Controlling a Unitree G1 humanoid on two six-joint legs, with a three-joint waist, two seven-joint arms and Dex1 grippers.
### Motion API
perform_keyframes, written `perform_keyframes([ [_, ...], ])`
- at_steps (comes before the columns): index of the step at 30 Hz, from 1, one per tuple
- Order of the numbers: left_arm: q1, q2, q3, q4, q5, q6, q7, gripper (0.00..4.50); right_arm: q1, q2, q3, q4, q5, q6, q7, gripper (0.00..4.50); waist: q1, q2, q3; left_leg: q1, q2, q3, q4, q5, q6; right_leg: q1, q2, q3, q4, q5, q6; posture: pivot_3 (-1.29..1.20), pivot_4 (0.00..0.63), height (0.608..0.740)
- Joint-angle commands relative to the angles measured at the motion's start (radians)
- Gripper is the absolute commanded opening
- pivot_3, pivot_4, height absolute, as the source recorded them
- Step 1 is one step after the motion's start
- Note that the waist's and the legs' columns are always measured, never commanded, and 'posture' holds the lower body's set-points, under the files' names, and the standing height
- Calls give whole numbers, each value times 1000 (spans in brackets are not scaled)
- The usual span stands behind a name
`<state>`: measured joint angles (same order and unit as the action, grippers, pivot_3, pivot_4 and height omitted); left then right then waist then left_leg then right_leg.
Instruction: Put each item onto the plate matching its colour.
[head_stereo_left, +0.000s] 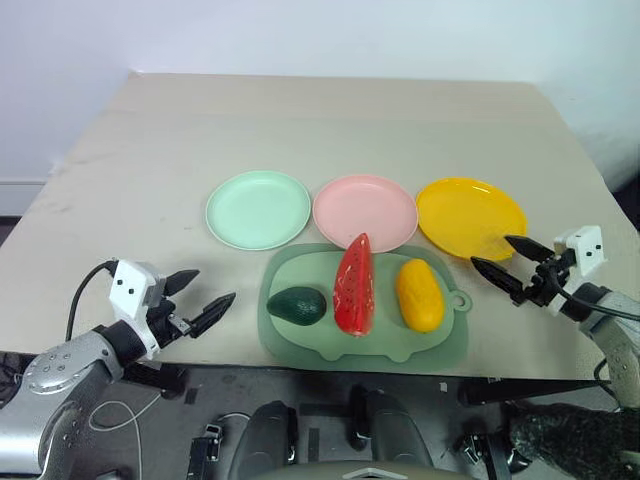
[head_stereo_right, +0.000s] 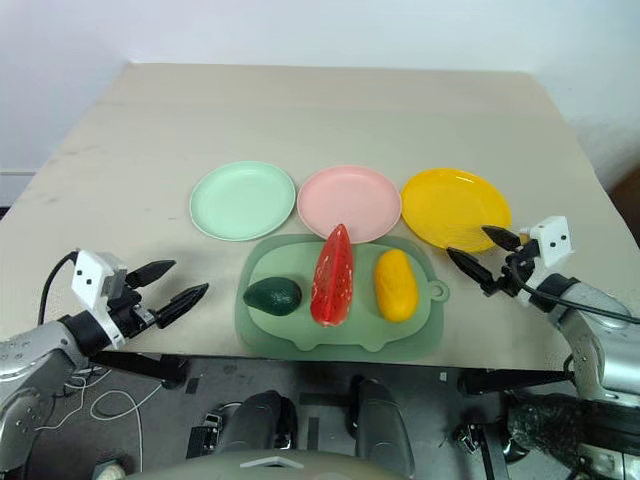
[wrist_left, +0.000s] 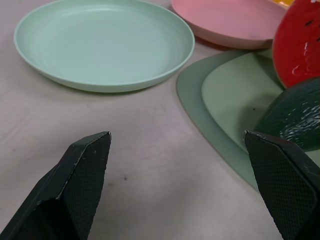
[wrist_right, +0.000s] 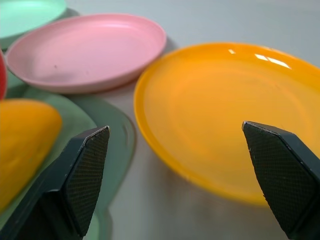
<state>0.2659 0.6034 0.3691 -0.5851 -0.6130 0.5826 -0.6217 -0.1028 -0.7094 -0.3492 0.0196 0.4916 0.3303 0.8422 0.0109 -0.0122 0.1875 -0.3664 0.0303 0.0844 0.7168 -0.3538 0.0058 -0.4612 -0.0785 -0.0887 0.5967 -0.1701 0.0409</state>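
Avocado (head_stereo_left: 297, 305), watermelon slice (head_stereo_left: 354, 286) and mango (head_stereo_left: 419, 294) all lie on the pale-green tray (head_stereo_left: 300, 345), none sorted yet. Seen from the head camera, with the watermelon as centre: avocado at 9 o'clock, mango at 3 o'clock, each apart from the slice (small gaps visible on both sides).

The three plates sit in a row just past the tray and carry nothing: mint green plate (head_stereo_left: 258, 209) at 11 o'clock of the watermelon, pink plate (head_stereo_left: 364, 211) at 12 o'clock with the slice's tip near or just overlapping its rim, yellow plate (head_stereo_left: 470, 216) at 2 o'clock. Each item already faces roughly its own colour.

Judgement: task at the start, zero of three placed; three pick-and-place moves are left.

Left tool (head_stereo_left: 200, 298): fingers spread wide, empty, touching nothing; hovers over the surface (head_stereo_left: 150, 140) at 9 o'clock of the avocado, pointing toward it (avocado and tray edge lie just ahead of its fingers in the left wrist view).

Right tool (head_stereo_left: 505, 262): fingers spread wide, empty; sits at 3 o'clock of the mango, over the near edge of the yellow plate, not touching it as far as I can tell.
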Motion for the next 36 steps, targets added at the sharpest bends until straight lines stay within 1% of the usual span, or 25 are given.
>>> perform_keyframes([
  [1, 28, -13, 22, -60, -15, 2, 30, 4446, -48, -13, 13, 26, -13, -13, 13, 4500, 1, 0, 0, 0, 0, 0, 0, 0, 0, 0, 0, 0, 0, 0, 0, 0, 150, 740],
  [7, 62, -32, 42, -93, -40, -6, 59, 4446, -57, -7, 22, 27, -19, -17, 16, 4500, 3, 0, 0, -1, 0, 0, 0, 0, 0, 0, 0, 0, -1, 0, 0, 0, 150, 740],
  [14, 19, 15, 39, -32, -38, -17, 17, 4446, 1, -20, -31, -58, 11, 34, -12, 4500, 3, 0, 0, 0, 0, 0, 0, 0, 0, 0, 0, 0, 0, 0, 0, 0, 150, 740],
  [21, -62, 76, 25, 53, -36, -22, -51, 4446, 97, -22, -101, -194, 66, 136, -65, 4500, 2, 0, 0, -1, 0, 0, 0, 0, 0, 0, 0, 0, 0, 0, 0, 0, 150, 740],
  [25, -125, 83, -19, 102, -24, -17, -73, 4446, 140, -32, -172, -303, 159, 253, -101, 4500, 2, 1, 0, -1, 0, 0, 0, 0, 0, 0, 0, 0, 0, 0, 0, 0, 150, 740],
  [28, -169, 86, -46, 142, -20, -22, -98, 4446, 158, -45, -211, -449, 250, 375, -164, 4500, 3, 1, 0, -1, 0, 0, 0, 0, 0, 0, 0, 0, 0, 0, 0, 0, 150, 740],
  [31, -199, 84, -82, 170, 1, -32, -116, 4446, 183, -69, -217, -597, 332, 514, -246, 4500, 2, 1, -1, -1, 0, -1, 0, 0, 0, 0, 0, 0, 0, 0, 0, 0, 150, 740],
  [34, -223, 79, -96, 182, 4, -32, -121, 4446, 130, -38, -201, -718, 497, 677, -463, 4500, 1, 0, 0, -1, 1, -1, 0, 0, 0, -1, 0, 0, 0, 0, 0, 0, 150, 740],
  [36, -228, 76, -98, 189, 6, -36, -121, 4446, 126, -59, -178, -771, 578, 782, -564, 4500, 2, 0, 0, -2, 1, -1, 0, 0, 0, -1, 0, 0, -1, 0, 0, 0, 150, 740],
])
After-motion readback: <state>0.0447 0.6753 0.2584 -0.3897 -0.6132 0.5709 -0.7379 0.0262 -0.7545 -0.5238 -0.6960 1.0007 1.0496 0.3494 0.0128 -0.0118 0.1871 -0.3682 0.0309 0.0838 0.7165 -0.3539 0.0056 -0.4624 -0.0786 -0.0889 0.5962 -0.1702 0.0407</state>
